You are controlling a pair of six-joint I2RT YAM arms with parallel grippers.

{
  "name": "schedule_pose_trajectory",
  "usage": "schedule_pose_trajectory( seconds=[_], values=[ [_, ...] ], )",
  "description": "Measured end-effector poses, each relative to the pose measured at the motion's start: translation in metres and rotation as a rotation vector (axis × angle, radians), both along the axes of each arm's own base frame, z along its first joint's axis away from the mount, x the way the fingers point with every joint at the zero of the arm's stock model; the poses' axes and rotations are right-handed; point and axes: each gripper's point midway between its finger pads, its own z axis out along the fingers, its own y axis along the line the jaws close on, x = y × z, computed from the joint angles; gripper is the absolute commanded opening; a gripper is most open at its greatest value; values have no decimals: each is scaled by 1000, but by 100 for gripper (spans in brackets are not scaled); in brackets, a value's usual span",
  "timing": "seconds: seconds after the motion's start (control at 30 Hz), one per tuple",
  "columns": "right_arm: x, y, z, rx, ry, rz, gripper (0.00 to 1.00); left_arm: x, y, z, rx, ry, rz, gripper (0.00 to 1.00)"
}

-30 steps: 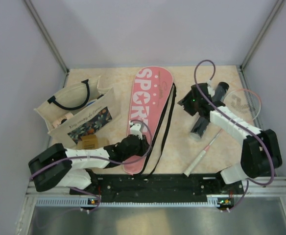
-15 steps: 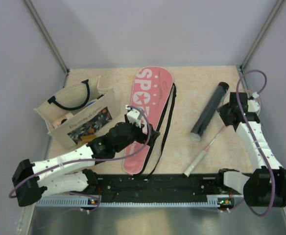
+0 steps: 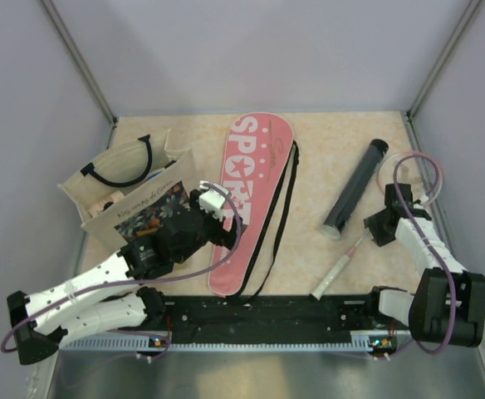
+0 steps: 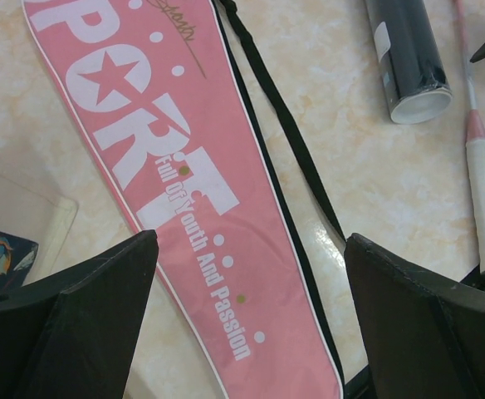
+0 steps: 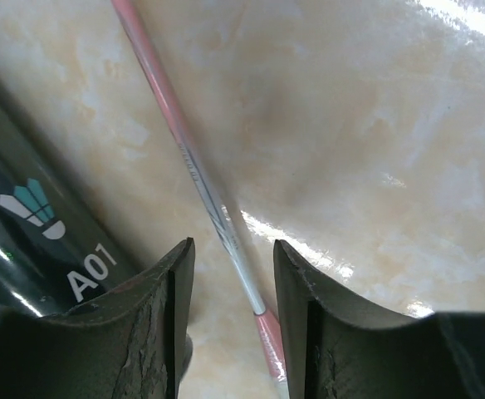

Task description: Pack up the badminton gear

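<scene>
We see the table (image 3: 317, 141) boxed in by pale walls (image 3: 259, 50) at 9, 12 and 3 o'clock. A metal post (image 3: 80, 62) rises at each far corner, and the black rail (image 3: 267, 312) runs along the 6 o'clock edge. The tote bag (image 3: 164, 187) stands near the 9 o'clock wall, leaving only a thin strip there.

The pink cover (image 3: 255, 166) lies flat down the middle. Its wide end points to 12 o'clock, close to the far edge, and its narrow end almost reaches the rail. Its black strap (image 3: 282, 195) trails along its 3 o'clock side. The widest bare stretch we find lies between that strap and the black tube (image 3: 355, 187). The tube lies tilted, far end toward 1 o'clock and white-rimmed end toward 6. Just beside that end the racket (image 3: 334, 274) lies on the table, its white grip pointing to 7 o'clock and its thin shaft running toward 1 o'clock.

The left gripper (image 4: 247, 245) hangs above the cover, jaws spread wide with nothing between them. The right gripper (image 5: 230, 249) sits low near the 3 o'clock edge, close to the wall. Its jaws stand partly apart astride the racket's shaft, with a gap on either side, so they pinch nothing. The tube lies just beside it.

The surface is glossy, cream and marbled, and throws bright glare in the right wrist view.
</scene>
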Motion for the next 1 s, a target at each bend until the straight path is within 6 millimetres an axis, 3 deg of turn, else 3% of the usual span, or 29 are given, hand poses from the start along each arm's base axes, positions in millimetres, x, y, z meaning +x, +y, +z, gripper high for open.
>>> schedule_pose_trajectory(
  seconds=[0.23, 0.37, 0.63, 0.77, 1.0],
  values=[
    [-8, 7, -26, 39, 13, 0, 41, -4, 7, -7, 37, 14, -2, 98],
    [6, 8, -26, 48, -15, 1, 40, -6, 9, -10, 45, 29, 1, 97],
    [17, 7, -28, 50, -32, -4, 18, -2, 19, 1, 1, 9, 62, 97],
    [15, 5, -29, 42, -20, -7, 1, -1, 20, 1, 2, 6, 72, 96],
    [10, 4, -25, 24, -14, 13, 0, 0, 25, 5, -4, -7, 93, 99]
  ],
)
